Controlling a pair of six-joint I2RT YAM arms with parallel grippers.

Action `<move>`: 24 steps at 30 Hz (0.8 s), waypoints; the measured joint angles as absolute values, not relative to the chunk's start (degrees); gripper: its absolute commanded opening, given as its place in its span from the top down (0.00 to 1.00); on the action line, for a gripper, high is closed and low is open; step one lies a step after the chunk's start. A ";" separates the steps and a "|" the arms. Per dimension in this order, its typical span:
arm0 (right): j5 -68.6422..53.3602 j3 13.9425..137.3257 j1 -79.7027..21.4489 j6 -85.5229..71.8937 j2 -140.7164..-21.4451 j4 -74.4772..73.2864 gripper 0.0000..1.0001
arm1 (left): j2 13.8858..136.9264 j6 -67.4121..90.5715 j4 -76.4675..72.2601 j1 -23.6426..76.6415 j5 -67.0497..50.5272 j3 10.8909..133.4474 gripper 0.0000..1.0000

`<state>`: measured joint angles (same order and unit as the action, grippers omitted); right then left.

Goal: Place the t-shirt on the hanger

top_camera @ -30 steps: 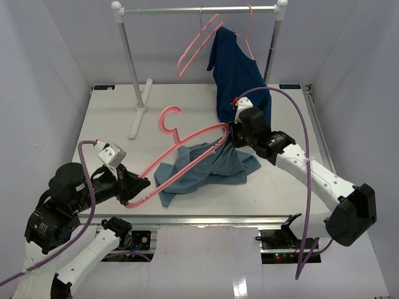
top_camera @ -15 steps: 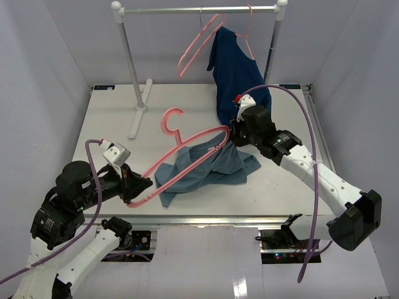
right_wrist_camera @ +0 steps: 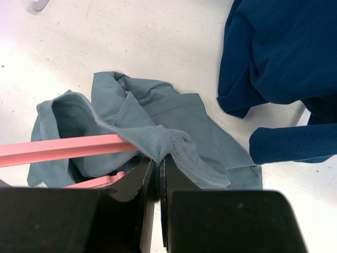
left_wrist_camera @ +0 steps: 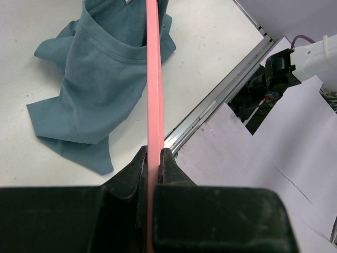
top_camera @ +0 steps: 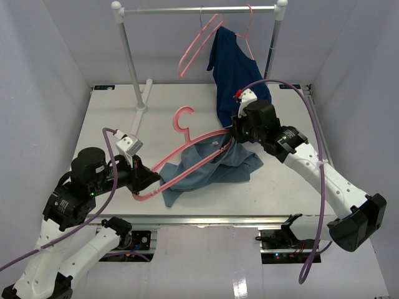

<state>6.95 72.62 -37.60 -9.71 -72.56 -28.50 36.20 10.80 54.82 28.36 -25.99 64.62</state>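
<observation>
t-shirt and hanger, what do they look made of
The t-shirt: probably cotton-like knit, matte slate blue; it crumples softly and shows a stitched collar seam. The hanger: likely plastic, possibly coated wire; smooth even pink, thin straight rigid bar.

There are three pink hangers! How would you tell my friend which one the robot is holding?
Look down from the metal rack at the back to the white table. One pink hanger is low over it, one end pinched in the left tool and the other poking into the grey-blue t-shirt. The other two hangers dangle from the rack's rail.
</observation>
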 measured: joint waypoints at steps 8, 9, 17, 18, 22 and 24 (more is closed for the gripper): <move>4.35 72.75 -37.60 -8.99 -70.03 -30.03 0.92 | 36.07 9.96 52.93 28.46 -24.90 64.12 1.00; 3.52 72.82 -37.61 -8.95 -69.70 -30.25 0.92 | 36.19 9.54 51.85 28.50 -25.31 63.79 1.00; 0.99 76.58 -39.31 -8.24 -69.11 -34.02 0.92 | 37.05 4.01 45.19 28.53 -30.98 60.47 1.00; 1.04 76.94 -39.60 -8.23 -68.89 -34.36 0.92 | 37.42 3.47 44.85 28.53 -31.03 60.47 1.00; 1.62 78.24 -40.63 -8.26 -67.48 -35.92 0.92 | 38.49 0.34 44.35 28.53 -30.59 60.47 1.00; 2.82 78.92 -40.89 -8.30 -66.60 -36.66 0.92 | 38.28 -1.05 44.74 28.60 -29.79 60.47 1.00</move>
<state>2.82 78.92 -40.89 -8.30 -66.60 -36.66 38.28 -1.05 44.74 28.60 -29.79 60.47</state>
